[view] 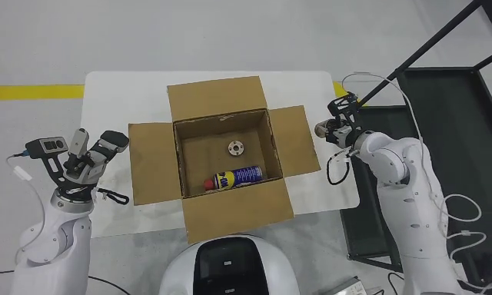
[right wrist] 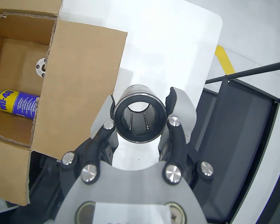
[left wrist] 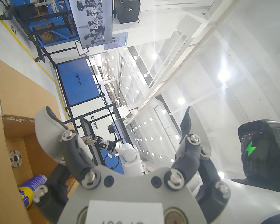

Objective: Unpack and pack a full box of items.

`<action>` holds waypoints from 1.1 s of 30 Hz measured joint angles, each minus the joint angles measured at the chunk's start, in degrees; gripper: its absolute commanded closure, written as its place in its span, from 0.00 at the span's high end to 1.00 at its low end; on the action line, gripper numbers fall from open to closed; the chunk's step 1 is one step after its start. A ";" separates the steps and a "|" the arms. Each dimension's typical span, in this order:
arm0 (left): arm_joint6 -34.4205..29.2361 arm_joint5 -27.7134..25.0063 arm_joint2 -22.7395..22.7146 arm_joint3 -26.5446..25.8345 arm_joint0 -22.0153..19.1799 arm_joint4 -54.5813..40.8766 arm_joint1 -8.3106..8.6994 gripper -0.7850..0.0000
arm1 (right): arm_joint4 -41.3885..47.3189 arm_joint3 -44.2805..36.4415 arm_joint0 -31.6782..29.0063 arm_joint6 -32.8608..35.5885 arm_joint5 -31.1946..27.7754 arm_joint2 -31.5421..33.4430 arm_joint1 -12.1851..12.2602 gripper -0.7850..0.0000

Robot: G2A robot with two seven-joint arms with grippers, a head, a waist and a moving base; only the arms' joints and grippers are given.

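An open cardboard box point(view: 224, 158) stands on the white table point(view: 115, 95) with its flaps spread. Inside lie a blue spray can with a red cap point(view: 237, 177) point(right wrist: 14, 101) point(left wrist: 29, 188) and a small metal flange disc point(view: 235, 147) point(right wrist: 40, 67) point(left wrist: 15, 158). My right gripper point(view: 324, 129) point(right wrist: 140, 104) is beside the box's right flap, above the table's edge, shut on a metal cylindrical bearing point(right wrist: 140, 115) point(view: 323, 129). My left gripper point(view: 108, 145) point(left wrist: 116, 124) is left of the box, tilted upward, open and empty.
A dark tray-like cart point(view: 430, 118) point(right wrist: 238, 127) with black bars stands right of the table. A yellow floor line point(view: 38, 91) runs beneath the table. A black cable loop hangs from the left arm.
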 measured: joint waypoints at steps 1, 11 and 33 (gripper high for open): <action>0.00 0.00 0.00 0.00 0.00 0.00 0.00 1.00 | 0.01 -0.03 0.00 0.04 -0.02 0.01 0.00 0.00; 0.00 0.00 0.00 0.00 0.00 0.00 0.00 1.00 | 0.03 -0.05 0.00 0.07 -0.03 0.02 0.00 0.00; 0.00 0.00 0.00 0.00 0.00 0.00 0.00 1.00 | -4.87 24.04 8.33 -5.53 5.42 -2.09 0.24 0.00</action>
